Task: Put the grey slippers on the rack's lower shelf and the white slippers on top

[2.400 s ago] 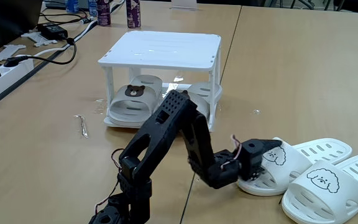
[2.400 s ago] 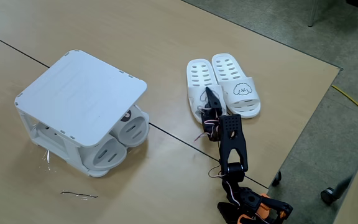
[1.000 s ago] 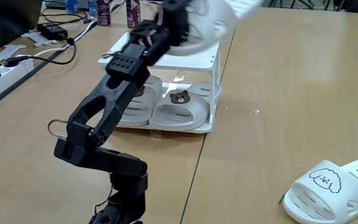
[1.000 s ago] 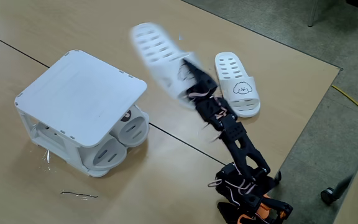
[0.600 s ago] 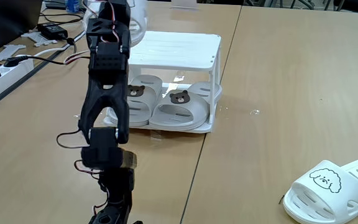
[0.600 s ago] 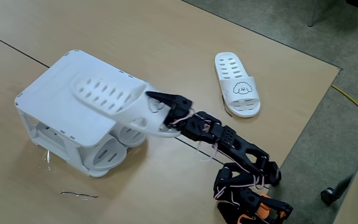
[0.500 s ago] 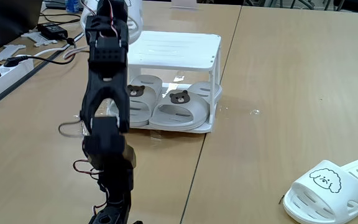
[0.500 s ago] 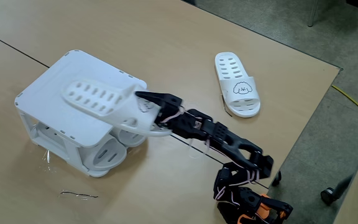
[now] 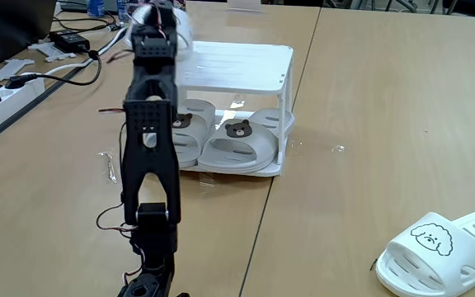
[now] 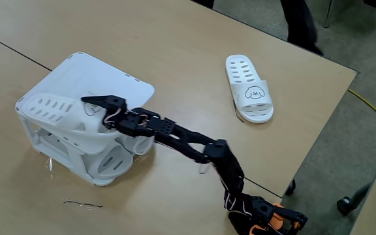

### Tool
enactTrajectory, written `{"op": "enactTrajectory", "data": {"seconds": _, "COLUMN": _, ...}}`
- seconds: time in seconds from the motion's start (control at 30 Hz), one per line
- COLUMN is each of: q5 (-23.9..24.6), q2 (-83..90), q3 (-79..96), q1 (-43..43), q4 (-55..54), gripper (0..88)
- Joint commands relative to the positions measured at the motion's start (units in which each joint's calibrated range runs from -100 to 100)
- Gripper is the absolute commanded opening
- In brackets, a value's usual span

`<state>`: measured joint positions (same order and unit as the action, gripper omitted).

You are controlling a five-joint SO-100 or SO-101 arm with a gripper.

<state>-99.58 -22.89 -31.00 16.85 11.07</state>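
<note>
One white slipper (image 10: 54, 116) lies low over the near-left part of the rack's (image 10: 113, 78) top shelf, and my gripper (image 10: 90, 108) is shut on its strap. Whether the slipper rests on the shelf I cannot tell. In the other fixed view the arm rises in front of the rack (image 9: 237, 62), and the gripper (image 9: 162, 12) and a bit of the white slipper (image 9: 181, 26) sit at its top left. The second white slipper (image 10: 248, 88) (image 9: 439, 247) lies on the table far from the rack. Both grey slippers (image 9: 239, 142) (image 10: 119, 156) sit side by side on the lower shelf (image 9: 272, 169).
A power strip (image 9: 7, 89) with cables and some bottles (image 9: 176, 16) stand at the table's far left. A short bent wire (image 9: 108, 167) (image 10: 83, 204) lies on the table near the rack. A person's legs (image 10: 299, 23) stand beyond the table's far edge.
My gripper lifted one white slipper from the pair, swung it across to the rack, and has carried it further over the top shelf and lower in the last half second.
</note>
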Motion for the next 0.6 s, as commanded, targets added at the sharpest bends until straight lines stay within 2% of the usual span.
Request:
{"op": "enactTrajectory", "data": {"seconds": 0.0, "q5": -0.42, "q2": -8.79, "q3": -19.21, "q1": -2.71, "q4": -0.37, "gripper": 0.7}}
{"op": "enactTrajectory", "data": {"seconds": 0.2, "q5": -0.42, "q2": -20.74, "q3": -30.21, "q1": -4.27, "q4": -0.55, "gripper": 0.8}}
{"op": "enactTrajectory", "data": {"seconds": 0.23, "q5": -0.42, "q2": -21.58, "q3": -31.20, "q1": -4.35, "q4": -0.55, "gripper": 3.0}}
{"op": "enactTrajectory", "data": {"seconds": 0.33, "q5": -0.42, "q2": -21.67, "q3": -31.47, "q1": -4.35, "q4": -0.55, "gripper": 22.7}}
{"op": "enactTrajectory", "data": {"seconds": 0.37, "q5": -0.42, "q2": -21.58, "q3": -31.65, "q1": -4.27, "q4": -0.55, "gripper": 26.8}}
{"op": "enactTrajectory", "data": {"seconds": 0.57, "q5": -0.42, "q2": -13.59, "q3": -24.26, "q1": -3.70, "q4": -0.46, "gripper": 27.3}}
